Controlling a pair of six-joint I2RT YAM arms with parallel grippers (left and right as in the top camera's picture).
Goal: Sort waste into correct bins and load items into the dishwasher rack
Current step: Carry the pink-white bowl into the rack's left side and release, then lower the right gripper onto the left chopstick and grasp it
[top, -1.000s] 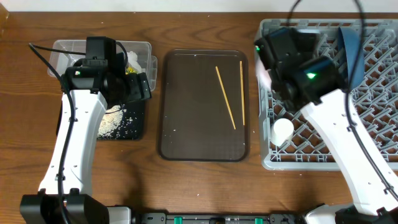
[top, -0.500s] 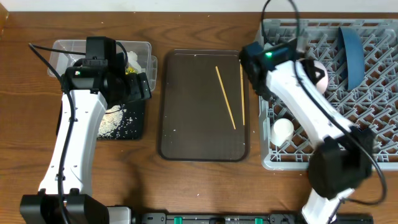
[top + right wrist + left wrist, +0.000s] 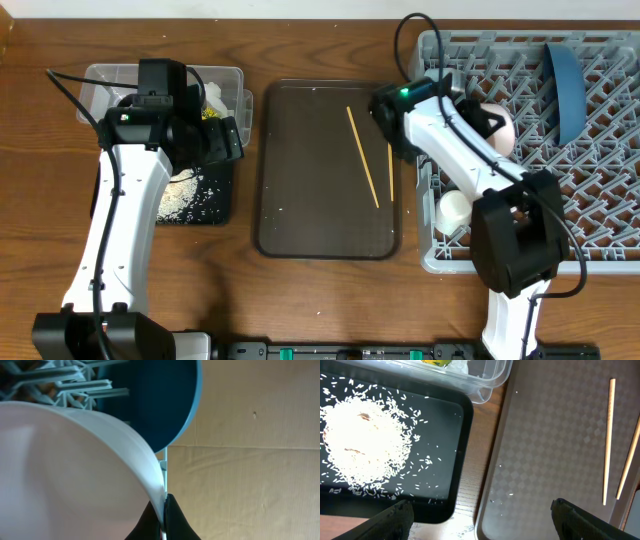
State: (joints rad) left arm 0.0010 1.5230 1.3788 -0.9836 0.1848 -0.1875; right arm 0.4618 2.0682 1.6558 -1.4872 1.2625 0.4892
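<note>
Swung left since earlier: right arm's elbow, off rack middle to right edge of brown tray [image 3: 300, 180], now covers far end of one of chopsticks [image 3: 363, 158]; left arm unmoved. Right tool [image 3: 161, 510] pinched shut on rim of white bowl [image 3: 75, 470], inside dishwasher rack [image 3: 600, 200] near dark blue plate [image 3: 565, 80]. Left tool [image 3: 492, 520] spread wide, empty, over edge between black tray [image 3: 435, 500] and brown tray. Chopsticks lie on brown tray, left of your right tool, long axes near-to-far; right arm nearer once you free bowl.
</note>
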